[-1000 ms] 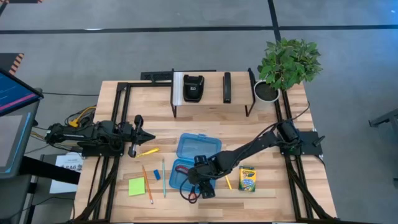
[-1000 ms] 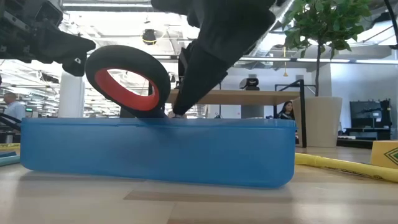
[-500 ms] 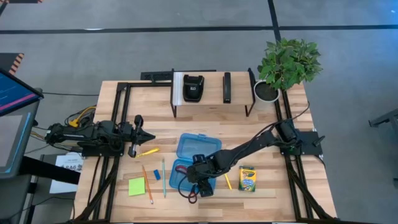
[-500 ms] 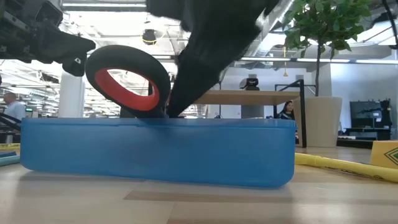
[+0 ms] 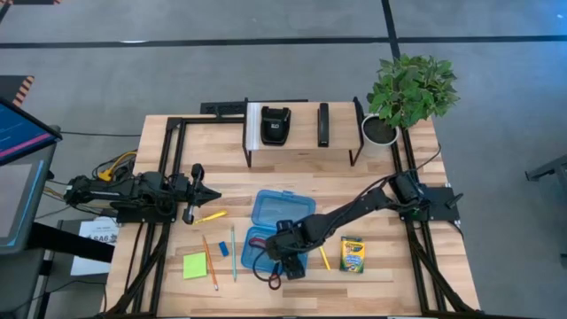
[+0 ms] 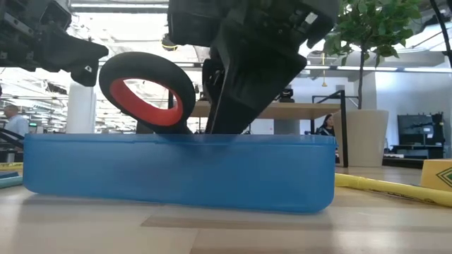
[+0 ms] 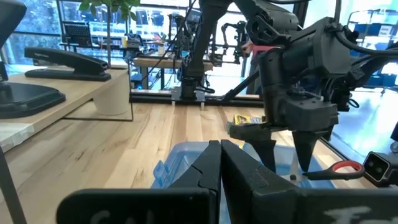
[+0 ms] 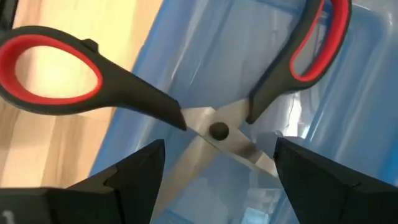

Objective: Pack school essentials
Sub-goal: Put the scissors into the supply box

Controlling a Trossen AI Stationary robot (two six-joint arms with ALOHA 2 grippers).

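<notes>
The red-handled scissors [image 8: 217, 130] lie spread open in the blue case's tray [image 5: 259, 251]. Their blades are inside, and one handle rests over the tray's near wall. In the low view one handle loop [image 6: 147, 92] stands above the rim. My right gripper [image 8: 219, 147] slants down into the tray, open, with one finger on each side of the blades just behind the pivot, touching nothing I can see. My left gripper [image 5: 211, 194] waits shut at the table's left. Pencils [image 5: 210, 262], the blue eraser [image 5: 224, 249], the green pad [image 5: 195, 266] and the crayon box [image 5: 353, 254] lie on the table.
The case's open lid [image 5: 283, 207] lies flat behind the tray. A yellow pencil [image 5: 211, 215] lies near my left gripper and another [image 5: 325, 260] beside the crayon box. A dark rack with black devices [image 5: 276, 126] and a potted plant [image 5: 409, 89] stand at the far edge.
My right gripper has sunk a little deeper into the tray, toward the scissors, and has stayed open. The scissors have kept their place.
</notes>
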